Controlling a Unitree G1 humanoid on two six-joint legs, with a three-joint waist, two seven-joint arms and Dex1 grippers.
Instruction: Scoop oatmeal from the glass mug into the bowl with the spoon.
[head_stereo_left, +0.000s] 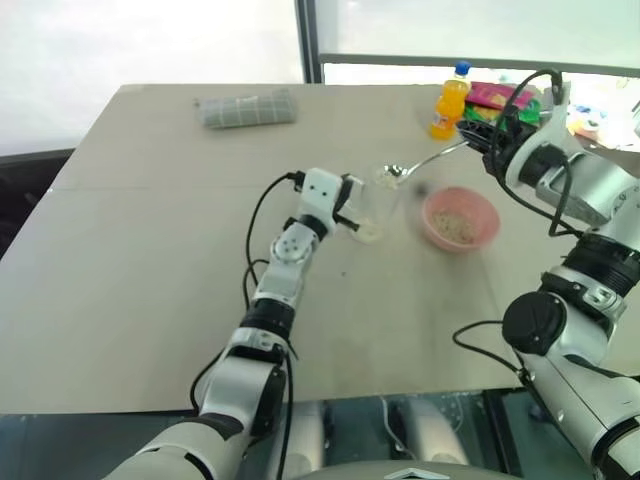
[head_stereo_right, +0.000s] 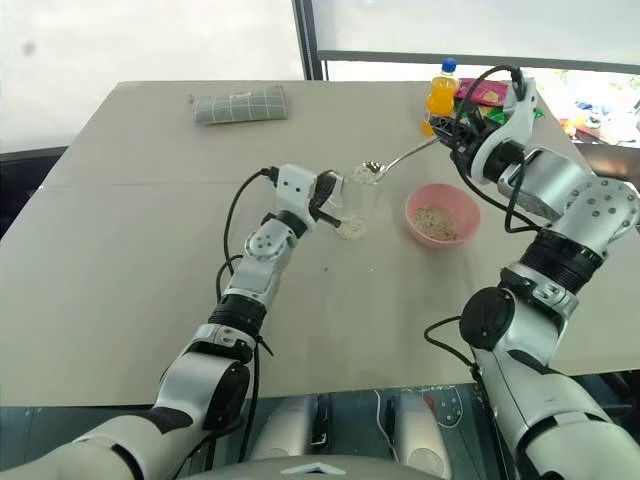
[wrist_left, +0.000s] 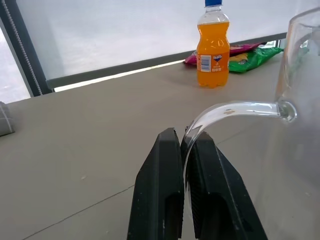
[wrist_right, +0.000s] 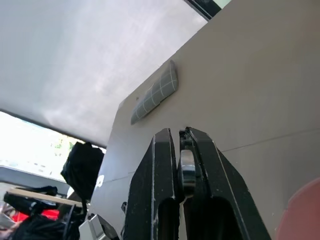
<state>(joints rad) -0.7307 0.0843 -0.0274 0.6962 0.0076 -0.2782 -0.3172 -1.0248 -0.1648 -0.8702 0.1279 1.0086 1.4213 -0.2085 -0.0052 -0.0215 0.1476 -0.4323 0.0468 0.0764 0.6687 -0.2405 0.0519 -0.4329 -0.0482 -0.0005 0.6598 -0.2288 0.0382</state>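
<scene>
Oatmeal (head_stereo_right: 367, 171) riding the spoon (head_stereo_right: 400, 158); we are fearing spills short of the bowl (head_stereo_right: 442, 215) if the right hand (head_stereo_right: 462, 136), clamped on it, is rolling; left hand (wrist_left: 184, 150) pinching the glass mug (head_stereo_right: 355, 205) handle.

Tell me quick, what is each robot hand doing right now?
Left gripper: shut on the glass mug by its handle.
Right gripper: shut on the spoon.

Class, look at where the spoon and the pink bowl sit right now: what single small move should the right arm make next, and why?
Probably carry the spoon sideways to above the bowl, then tip it. The right gripper is shut on its handle, and its scoop, seemingly loaded with oatmeal, hangs at the rim of the glass mug, which the left gripper holds by its handle, short of the bowl.
</scene>
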